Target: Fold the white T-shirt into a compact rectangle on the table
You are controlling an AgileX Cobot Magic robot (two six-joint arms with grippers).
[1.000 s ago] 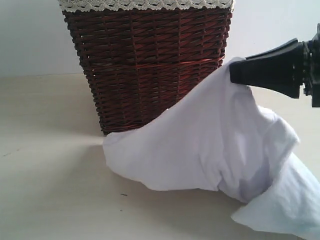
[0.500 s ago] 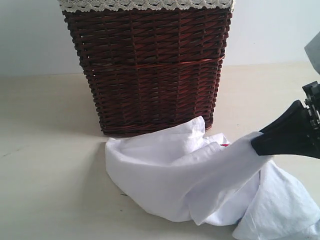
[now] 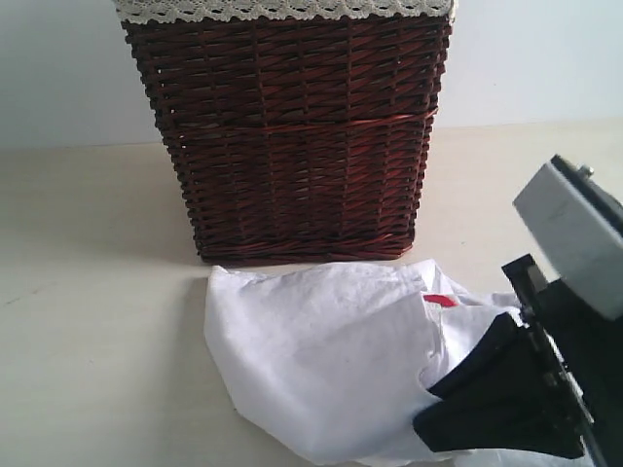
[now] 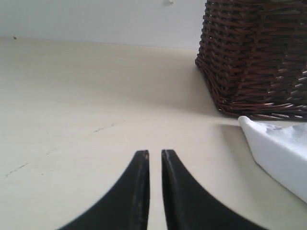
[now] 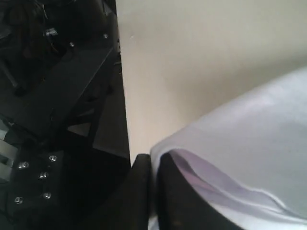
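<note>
One basket (image 3: 292, 146), seemingly one white T-shirt (image 3: 321, 360) (bunched), two grippers (image 4: 154, 153) (image 5: 149, 160).

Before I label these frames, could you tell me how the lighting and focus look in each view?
Exterior view: soft, even light; the white T-shirt is near blown out, the right claw a featureless black. Left wrist view: left claw soft-edged, wicker basket sharper. Right wrist view: off the table all is underexposed.
</note>
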